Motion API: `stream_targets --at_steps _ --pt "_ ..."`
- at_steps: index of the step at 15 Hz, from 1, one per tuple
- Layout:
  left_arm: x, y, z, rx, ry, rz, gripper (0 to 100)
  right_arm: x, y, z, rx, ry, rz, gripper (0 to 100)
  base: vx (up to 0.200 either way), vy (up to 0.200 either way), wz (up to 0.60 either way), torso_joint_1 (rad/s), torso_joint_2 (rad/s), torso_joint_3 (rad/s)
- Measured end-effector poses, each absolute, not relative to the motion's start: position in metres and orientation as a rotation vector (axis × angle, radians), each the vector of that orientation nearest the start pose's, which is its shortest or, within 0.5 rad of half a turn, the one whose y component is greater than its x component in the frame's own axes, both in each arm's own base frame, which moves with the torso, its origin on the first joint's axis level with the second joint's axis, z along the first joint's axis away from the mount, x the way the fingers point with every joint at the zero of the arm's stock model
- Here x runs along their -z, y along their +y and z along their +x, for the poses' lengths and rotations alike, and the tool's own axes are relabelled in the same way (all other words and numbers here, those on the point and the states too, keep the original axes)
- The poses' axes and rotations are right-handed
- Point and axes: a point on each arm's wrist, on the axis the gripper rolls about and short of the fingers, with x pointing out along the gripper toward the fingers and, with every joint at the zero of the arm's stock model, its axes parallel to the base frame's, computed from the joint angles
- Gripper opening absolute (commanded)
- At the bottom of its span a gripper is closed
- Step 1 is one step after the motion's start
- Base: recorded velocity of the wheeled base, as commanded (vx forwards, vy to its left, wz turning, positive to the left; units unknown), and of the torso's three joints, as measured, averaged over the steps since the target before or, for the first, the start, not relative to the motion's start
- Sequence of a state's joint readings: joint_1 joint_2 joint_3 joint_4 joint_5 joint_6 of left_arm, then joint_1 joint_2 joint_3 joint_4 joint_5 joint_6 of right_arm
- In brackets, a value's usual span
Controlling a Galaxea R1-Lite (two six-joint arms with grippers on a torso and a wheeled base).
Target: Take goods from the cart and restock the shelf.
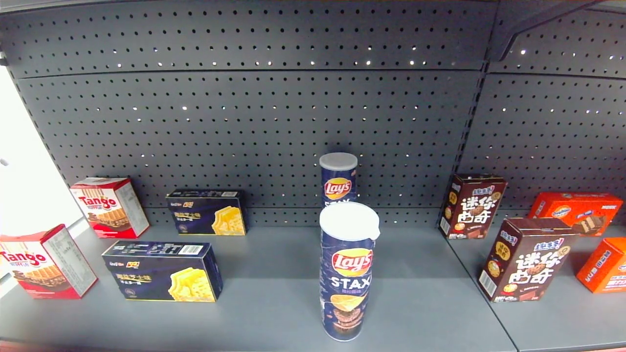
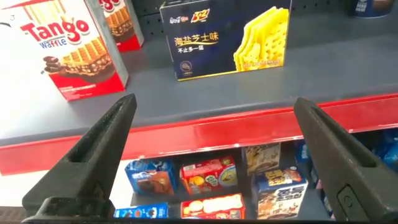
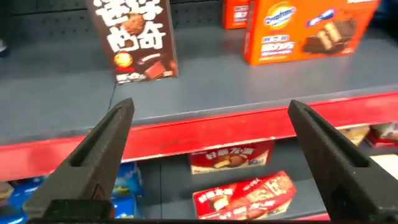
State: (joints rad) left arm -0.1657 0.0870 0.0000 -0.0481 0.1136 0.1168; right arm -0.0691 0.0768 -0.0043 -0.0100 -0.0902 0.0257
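Widest of all, the grey perforated back panel (image 1: 244, 112) takes the whole upper half of the head view. Below it the grey shelf (image 1: 274, 274) runs across the lower half, with goods standing on it from edge to edge. Along the shelf's front runs the red edge strip (image 2: 205, 134), and packets on the lower shelf (image 2: 208, 177) sit beneath it. On to the stock. Low in the centre, the front chip can (image 1: 348, 274) stands upright with its white lid on. At lower right is the front brown cookie box (image 1: 525, 259), and the rear brown cookie box (image 1: 472, 205) stands behind it by the panel. At lower left lies the front cracker box (image 1: 164, 271), dark blue, with the rear cracker box (image 1: 208, 212) further back. Hard against the left edge is the front wafer box (image 1: 44, 261), red, and the rear wafer box (image 1: 110, 206) is up behind it. At far right come the rear orange box (image 1: 574, 211) and the front orange box (image 1: 604, 266), the latter cut by the frame. Mid-frame, straight behind the front can, the rear chip can (image 1: 338, 180) stands upright against the panel. Now the arms: the left gripper (image 2: 214, 102) hangs before the strip, spread wide and empty, facing the front wafer and cracker boxes. The right gripper (image 3: 209, 106) is just as wide and empty, facing the front brown and orange boxes.
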Motion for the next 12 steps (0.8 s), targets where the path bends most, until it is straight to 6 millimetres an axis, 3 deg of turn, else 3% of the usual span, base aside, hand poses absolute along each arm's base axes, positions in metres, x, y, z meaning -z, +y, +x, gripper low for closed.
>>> stream_targets --at_steps 3,8,12 --pt "-0.0821 0.0041 -0.0154 0.100 0.033 0.113 100 -0.0770 -0.0007 -0.0193 0.071 0.046 -0.001 100 0.000 0.000 0.00 0.000 0.00 0.000" --pt "-0.0770 -0.0003 -0.0167 0.323 0.071 0.121 100 -0.0756 -0.0009 -0.0224 0.044 0.005 0.000 100 0.000 0.000 0.00 0.000 0.00 0.000" --pt "-0.0769 0.0008 -0.0163 0.278 0.082 0.068 100 -0.0756 -0.0010 -0.0228 0.043 0.000 0.000 100 0.000 0.000 0.00 0.000 0.00 0.000"
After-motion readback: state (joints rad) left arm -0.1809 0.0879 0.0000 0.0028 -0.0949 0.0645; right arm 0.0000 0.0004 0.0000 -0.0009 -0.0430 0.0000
